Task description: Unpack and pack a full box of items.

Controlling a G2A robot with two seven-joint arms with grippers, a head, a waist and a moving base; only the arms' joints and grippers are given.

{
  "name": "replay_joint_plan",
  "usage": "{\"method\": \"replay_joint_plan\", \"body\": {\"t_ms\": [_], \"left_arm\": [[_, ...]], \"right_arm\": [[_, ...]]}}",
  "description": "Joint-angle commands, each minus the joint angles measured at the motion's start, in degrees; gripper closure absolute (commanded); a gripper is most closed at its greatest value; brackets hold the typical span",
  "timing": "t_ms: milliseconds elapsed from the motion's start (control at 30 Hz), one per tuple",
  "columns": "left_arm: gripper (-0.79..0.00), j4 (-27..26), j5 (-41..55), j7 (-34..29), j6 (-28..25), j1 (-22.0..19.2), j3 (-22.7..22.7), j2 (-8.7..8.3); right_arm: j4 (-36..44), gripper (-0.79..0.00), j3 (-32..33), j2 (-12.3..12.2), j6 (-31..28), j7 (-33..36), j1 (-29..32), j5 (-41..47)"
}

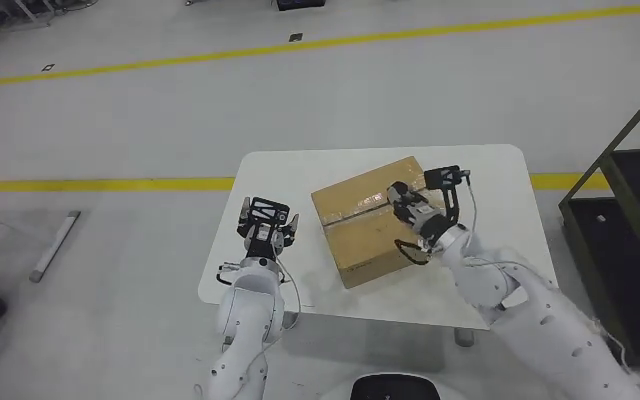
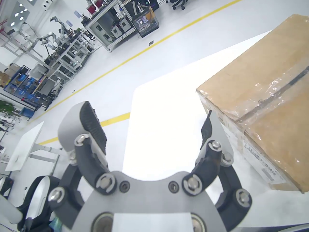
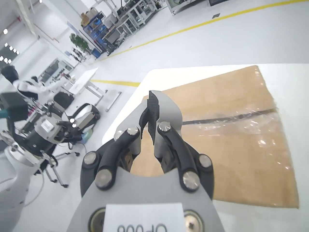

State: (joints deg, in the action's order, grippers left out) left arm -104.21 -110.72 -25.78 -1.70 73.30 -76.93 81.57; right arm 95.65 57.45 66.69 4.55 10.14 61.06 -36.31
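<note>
A closed cardboard box [image 1: 372,218], sealed along its middle seam with clear tape, sits near the centre of the white table [image 1: 300,175]. My right gripper [image 1: 398,192] hovers over the box top beside the taped seam. In the right wrist view that gripper [image 3: 151,107] is shut with nothing between its fingers, above the box [image 3: 229,141]. My left gripper [image 1: 268,209] is over the table's left part, apart from the box. In the left wrist view it [image 2: 149,126] stands open and holds nothing, with the box [image 2: 265,85] off to one side.
A dark metal rack [image 1: 605,210] stands on the floor past the table's right end. A grey pole [image 1: 55,245] lies on the floor to the left. Bare tabletop surrounds the box on all sides.
</note>
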Motion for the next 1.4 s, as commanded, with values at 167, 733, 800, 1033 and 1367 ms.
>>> {"method": "replay_joint_plan", "body": {"t_ms": [167,733,800,1033,1367], "left_arm": [[-0.785,0.0,0.0,0.0,0.0,0.0,0.0,0.00],[-0.785,0.0,0.0,0.0,0.0,0.0,0.0,0.00],[-0.785,0.0,0.0,0.0,0.0,0.0,0.0,0.00],[-0.785,0.0,0.0,0.0,0.0,0.0,0.0,0.00],[-0.785,0.0,0.0,0.0,0.0,0.0,0.0,0.00]], "right_arm": [[-6.7,0.000,-11.6,3.2,3.9,-0.5,-7.0,-12.3],[-16.9,0.000,-12.6,6.3,10.5,3.7,-9.7,-16.4],[-17.5,0.000,-11.9,6.3,10.5,4.0,-9.5,-17.0],[-18.5,0.000,-8.5,6.2,10.4,4.7,-8.6,-17.0],[-17.0,0.000,-1.8,5.3,11.4,5.7,-6.1,-18.0]]}}
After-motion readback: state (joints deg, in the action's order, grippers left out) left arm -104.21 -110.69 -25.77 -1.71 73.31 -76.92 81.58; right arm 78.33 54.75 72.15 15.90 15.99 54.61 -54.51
